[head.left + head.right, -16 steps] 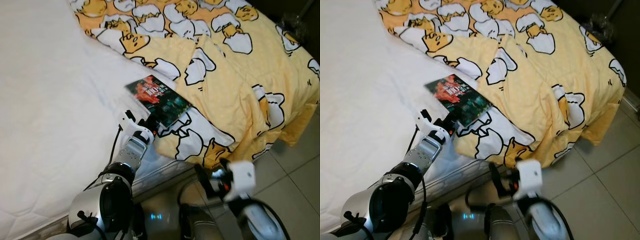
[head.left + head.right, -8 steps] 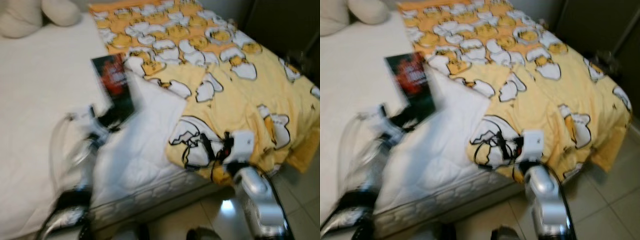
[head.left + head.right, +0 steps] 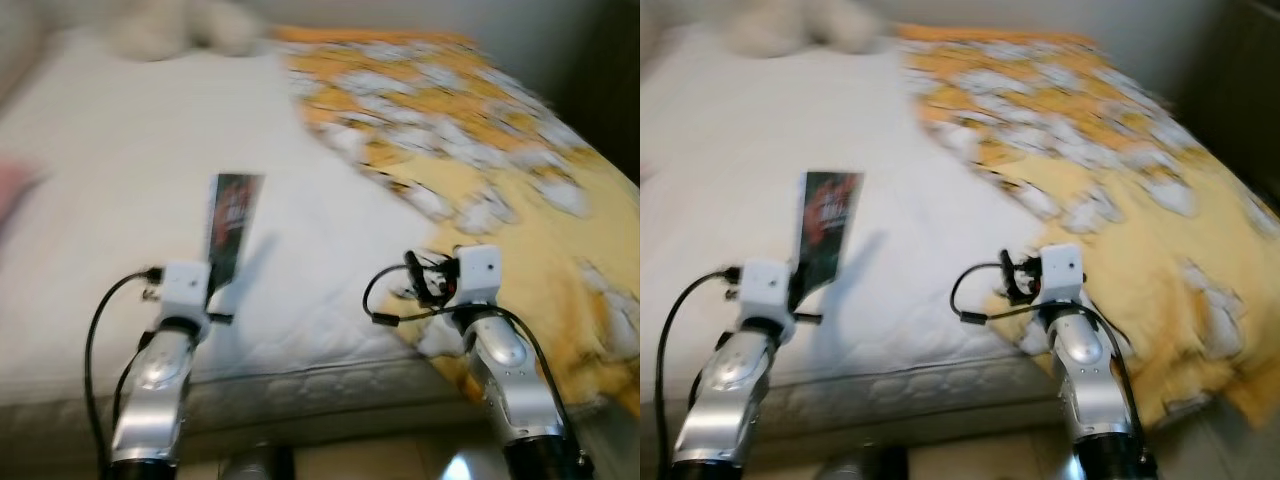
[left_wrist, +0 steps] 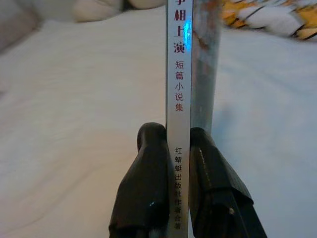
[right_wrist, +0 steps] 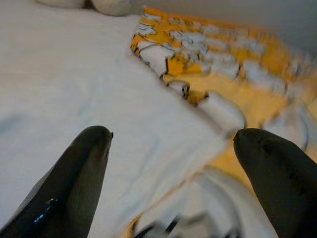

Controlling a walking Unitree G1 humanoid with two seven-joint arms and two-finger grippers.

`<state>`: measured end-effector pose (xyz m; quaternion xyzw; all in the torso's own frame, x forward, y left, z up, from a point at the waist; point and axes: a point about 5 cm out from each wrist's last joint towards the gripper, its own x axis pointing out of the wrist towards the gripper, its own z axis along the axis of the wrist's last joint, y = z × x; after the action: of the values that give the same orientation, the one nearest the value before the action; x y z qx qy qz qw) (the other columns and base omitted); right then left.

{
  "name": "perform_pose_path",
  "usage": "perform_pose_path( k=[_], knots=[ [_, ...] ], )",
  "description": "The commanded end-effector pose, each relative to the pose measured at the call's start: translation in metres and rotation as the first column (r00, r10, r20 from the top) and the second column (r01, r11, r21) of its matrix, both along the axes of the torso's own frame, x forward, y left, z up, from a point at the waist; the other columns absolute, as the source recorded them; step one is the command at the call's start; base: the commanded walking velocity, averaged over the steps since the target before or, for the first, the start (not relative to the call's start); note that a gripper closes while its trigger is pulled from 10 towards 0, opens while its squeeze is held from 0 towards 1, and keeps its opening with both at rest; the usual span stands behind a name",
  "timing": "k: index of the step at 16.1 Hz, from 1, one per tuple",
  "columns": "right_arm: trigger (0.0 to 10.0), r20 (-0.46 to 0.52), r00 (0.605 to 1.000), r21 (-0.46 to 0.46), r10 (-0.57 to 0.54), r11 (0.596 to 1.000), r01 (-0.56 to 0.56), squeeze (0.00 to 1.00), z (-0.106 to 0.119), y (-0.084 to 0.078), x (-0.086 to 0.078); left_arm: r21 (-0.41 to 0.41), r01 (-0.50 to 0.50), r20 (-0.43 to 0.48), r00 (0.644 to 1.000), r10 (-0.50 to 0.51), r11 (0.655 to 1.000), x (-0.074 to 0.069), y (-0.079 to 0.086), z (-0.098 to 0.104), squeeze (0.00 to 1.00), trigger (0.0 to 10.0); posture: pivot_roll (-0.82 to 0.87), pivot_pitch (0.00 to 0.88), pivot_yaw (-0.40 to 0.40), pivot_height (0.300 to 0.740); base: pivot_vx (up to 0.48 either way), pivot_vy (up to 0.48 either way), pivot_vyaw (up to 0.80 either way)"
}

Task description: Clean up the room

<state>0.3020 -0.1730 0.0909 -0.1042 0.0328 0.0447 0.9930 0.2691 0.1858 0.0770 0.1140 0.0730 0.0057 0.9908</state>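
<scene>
The left end effector (image 4: pixel 177 148) grips a book (image 3: pixel 232 228) by its lower edge, its two black fingers (image 4: pixel 148 183) pressed on either side of the white spine, which carries Chinese print. The book stands upright above the near left part of the bed (image 3: pixel 120 200), its dark cover with red marks turned at an angle to the head camera. The left arm reaches up from the near left, over the mattress edge.

The right end effector (image 5: pixel 171 144) is spread wide and holds nothing; its fingers (image 5: pixel 74 173) frame the white sheet and the edge of the blanket (image 3: pixel 520 170). The right arm rises at the near right, its wrist over the bed's near edge where the sheet meets the blanket.

The yellow blanket with white egg figures covers the right side of the bed, from far to near. A pale stuffed toy lies at the far end, blurred.
</scene>
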Motion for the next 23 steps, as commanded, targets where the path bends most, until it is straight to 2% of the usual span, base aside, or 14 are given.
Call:
perform_pose_path(
  k=[1, 2, 3, 5, 9, 11, 12, 14, 17, 18, 19, 20, 21, 23],
  knots=[
    [10.0, 0.007, 0.999, -0.060, -0.038, 0.997, 0.038, 0.00, -0.004, -0.002, -0.001, 0.050, -0.002, 0.064, 0.998, -0.001, 0.999, 0.006, -0.001, 0.014, 0.00, 10.0, -0.02, 0.000, -0.005, 0.740, 0.000, 0.000, 0.45],
    [10.0, 0.008, 1.000, -0.048, -0.005, 0.999, 0.005, 0.00, -0.005, 0.004, 0.001, 0.061, 0.018, 0.076, 0.997, -0.022, 0.998, 0.010, -0.008, 0.016, 0.00, 10.0, -0.02, 0.000, -0.014, 0.740, 0.000, 0.000, 0.45],
    [10.0, -0.012, 1.000, 0.022, 0.010, 1.000, -0.010, 0.00, -0.008, 0.009, 0.002, 0.064, 0.040, 0.104, 0.993, -0.047, 0.997, 0.018, -0.017, 0.023, 0.00, 10.0, -0.03, 0.000, -0.014, 0.740, 0.000, 0.000, 0.45],
    [10.0, -0.030, 1.000, 0.113, -0.005, 0.994, 0.008, 0.00, -0.013, 0.006, -0.001, 0.057, 0.081, 0.120, 0.989, -0.087, 0.995, 0.021, -0.025, 0.029, 0.00, 10.0, -0.04, 0.000, -0.003, 0.740, 0.000, 0.000, 0.44],
    [10.0, -0.033, 0.999, 0.168, -0.023, 0.985, 0.029, 0.00, -0.017, 0.004, -0.004, 0.006, 0.127, 0.130, 0.983, -0.127, 0.992, 0.019, -0.035, 0.030, 0.00, 10.0, -0.06, 0.000, 0.019, 0.740, 0.000, -0.352, 0.44],
    [10.0, -0.032, 0.999, 0.184, -0.030, 0.982, 0.036, 0.00, -0.019, 0.003, -0.008, 0.007, 0.142, 0.118, 0.983, -0.142, 0.990, 0.018, -0.036, 0.027, 0.00, 10.0, -0.07, 0.000, 0.035, 0.740, 0.000, -0.467, 0.44],
    [10.0, -0.031, 0.999, 0.194, -0.035, 0.980, 0.040, 0.00, -0.021, 0.001, -0.013, -0.003, 0.128, 0.090, 0.988, -0.127, 0.992, 0.017, -0.032, 0.022, 0.00, 10.0, -0.08, 0.000, 0.044, 0.740, 0.000, 0.000, 0.43],
    [10.0, -0.035, 0.999, 0.203, -0.035, 0.978, 0.041, 0.00, -0.024, -0.001, -0.024, -0.076, 0.096, 0.028, 0.995, -0.094, 0.992, 0.010, -0.021, 0.009, 0.00, 10.0, -0.08, 0.000, 0.052, 0.740, 0.000, 0.000, 0.44],
    [10.0, -0.048, 0.998, 0.199, -0.028, 0.979, 0.037, 0.00, -0.028, -0.002, -0.031, -0.257, 0.007, -0.063, 0.998, -0.024, 0.966, -0.002, -0.007, -0.017, 0.00, 10.0, -0.08, 0.000, 0.052, 0.740, 0.000, 0.000, 0.44],
    [10.0, -0.052, 0.998, 0.199, -0.027, 0.979, 0.037, 0.00, -0.028, -0.003, -0.033, -0.294, -0.025, -0.075, 0.997, 0.003, 0.955, -0.010, 0.001, -0.024, 0.00, 10.0, -0.08, 0.000, 0.041, 0.740, 0.000, 0.000, 0.44],
    [10.0, -0.050, 0.998, 0.201, -0.033, 0.979, 0.042, 0.00, -0.028, -0.006, -0.041, -0.272, 0.000, -0.074, 0.997, -0.021, 0.962, -0.023, 0.007, -0.028, 0.00, 10.0, -0.08, 0.000, 0.033, 0.740, 0.000, 0.000, 0.44],
    [10.0, -0.050, 0.998, 0.202, -0.038, 0.978, 0.047, 0.00, -0.028, -0.010, -0.049, -0.240, 0.044, -0.057, 0.997, -0.059, 0.970, -0.029, 0.006, -0.025, 0.00, 10.0, -0.08, 0.000, 0.025, 0.740, 0.000, 0.000, 0.44],
    [10.0, -0.052, 0.998, 0.191, -0.025, 0.981, 0.035, 0.00, -0.030, -0.011, -0.060, -0.234, 0.076, -0.036, 0.996, -0.086, 0.969, -0.033, 0.005, -0.020, 0.00, 10.0, -0.07, 0.000, 0.022, 0.740, 0.000, 0.000, 0.44],
    [10.0, -0.051, 0.999, 0.155, -0.016, 0.988, 0.024, 0.00, -0.032, -0.012, -0.069, -0.217, 0.125, 0.000, 0.992, -0.128, 0.968, -0.031, 0.000, -0.013, 0.00, 10.0, -0.07, 0.000, 0.018, 0.740, 0.000, 0.000, 0.22]
  ],
)
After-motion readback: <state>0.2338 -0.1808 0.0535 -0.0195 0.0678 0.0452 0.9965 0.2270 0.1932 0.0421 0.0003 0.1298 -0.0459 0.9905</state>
